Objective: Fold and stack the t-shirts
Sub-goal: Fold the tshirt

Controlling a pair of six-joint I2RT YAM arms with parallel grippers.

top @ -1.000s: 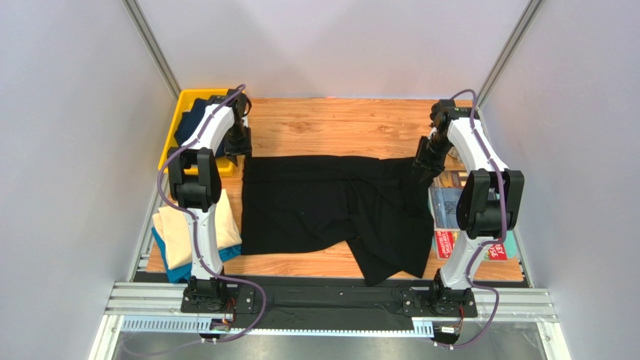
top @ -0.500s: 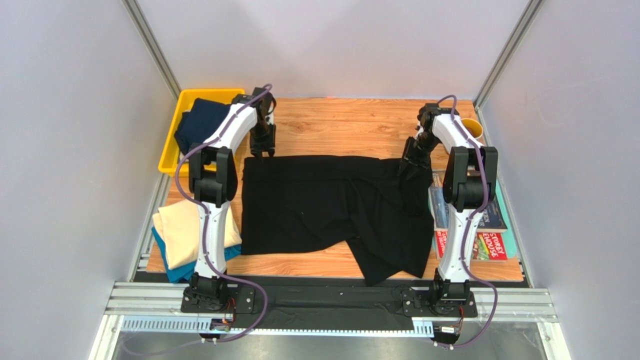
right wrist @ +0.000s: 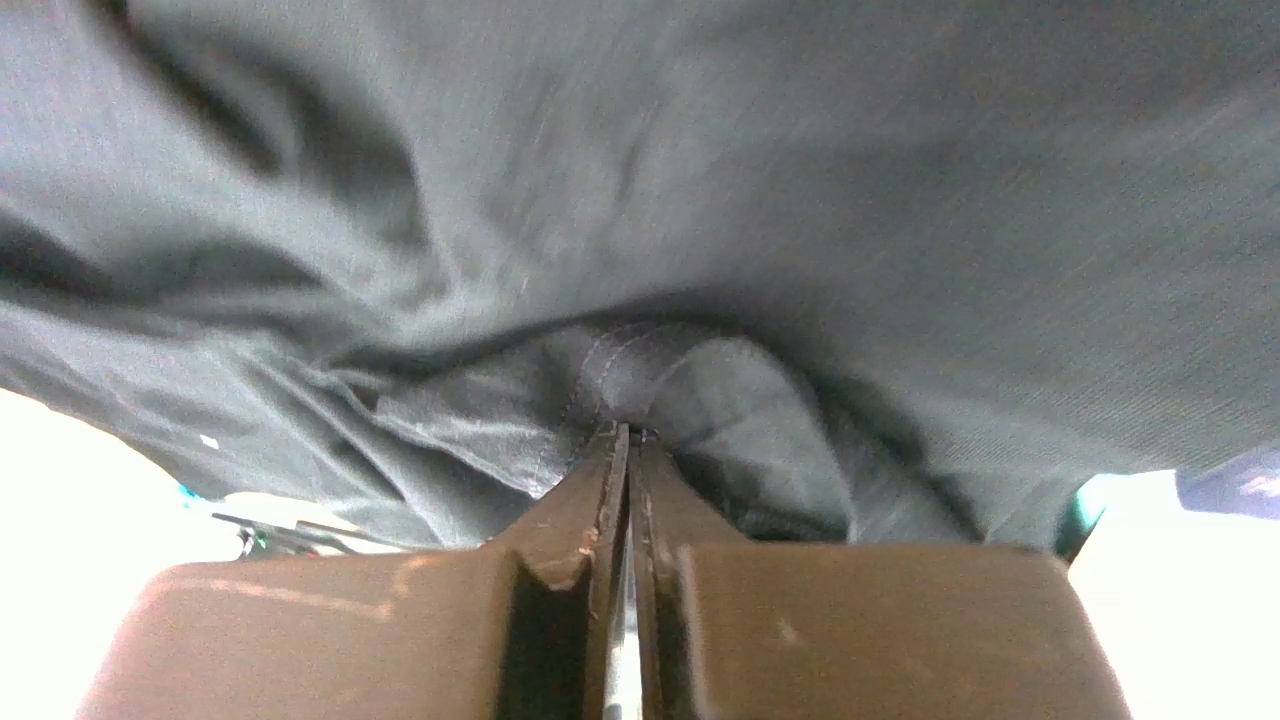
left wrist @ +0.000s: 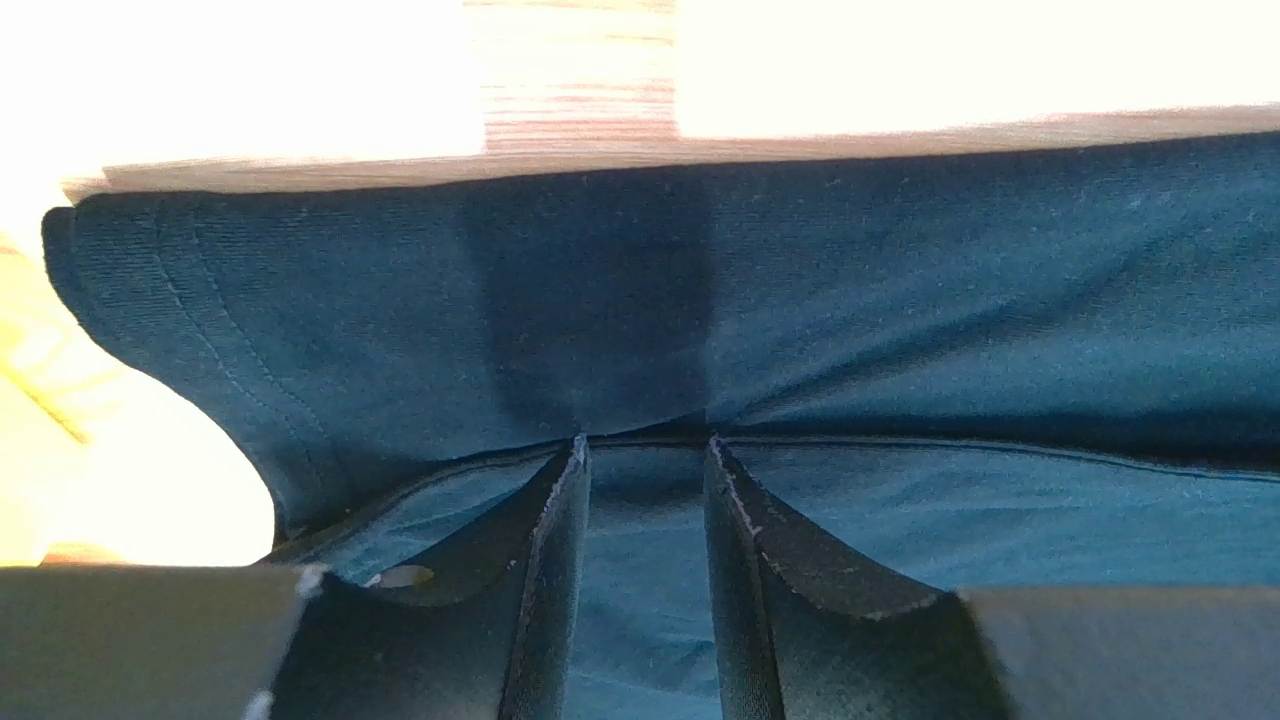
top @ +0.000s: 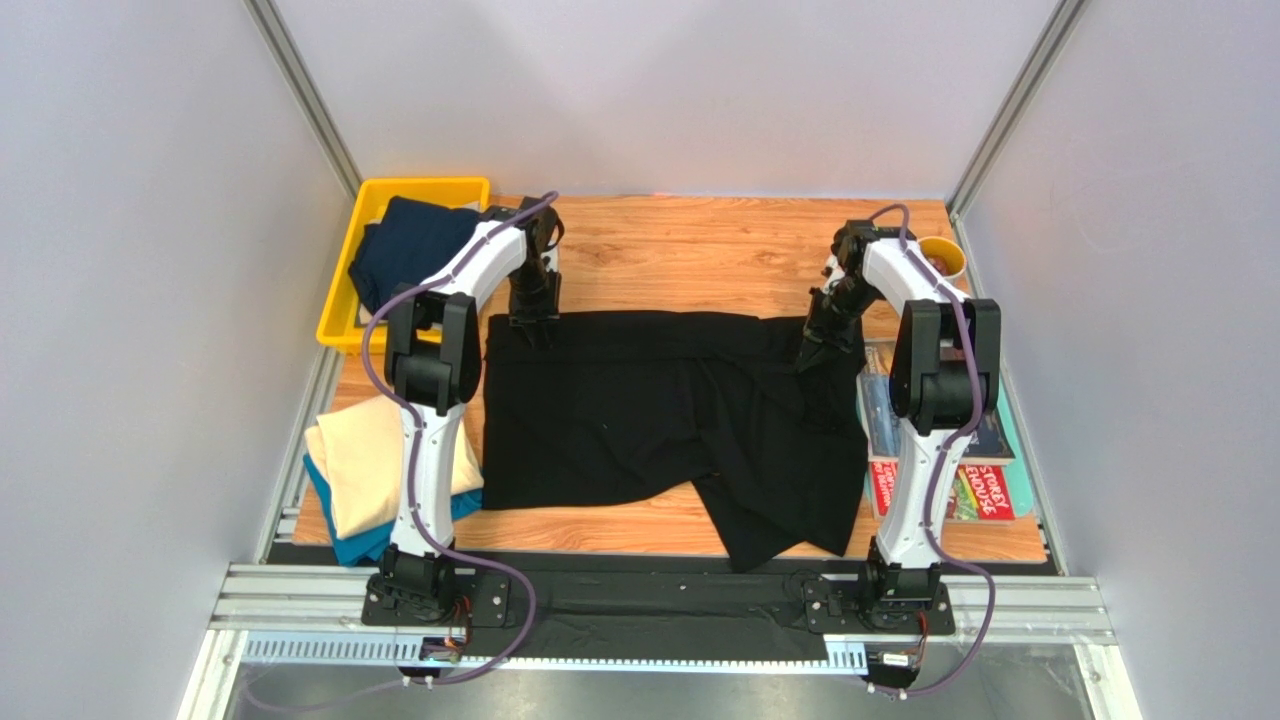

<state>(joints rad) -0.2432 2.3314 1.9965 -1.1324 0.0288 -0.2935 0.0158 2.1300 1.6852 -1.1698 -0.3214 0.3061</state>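
The large black t-shirt [top: 631,405] lies spread on the wooden table, its right side bunched and folded over. My left gripper [top: 529,320] is at the shirt's far left corner. In the left wrist view [left wrist: 646,443] its jaws stand a little apart, with their tips on the cloth [left wrist: 902,270] at a hem. My right gripper [top: 819,338] is shut on a pinch of the black shirt [right wrist: 751,180] at its far right edge, which shows in the right wrist view [right wrist: 624,432]. The navy shirt [top: 406,248] lies in the bin. The cream shirt [top: 368,458] sits folded on the teal one [top: 349,543] at front left.
A yellow plastic bin [top: 343,285] stands at the back left. Colourful magazines [top: 969,477] lie along the right edge, partly under the shirt. A small yellow round object [top: 944,258] sits at the back right. Grey walls close in both sides.
My left gripper moved right from beside the bin, then came down onto the black shirt's far left corner. My right arm straightened and shifted a little at the far right edge.
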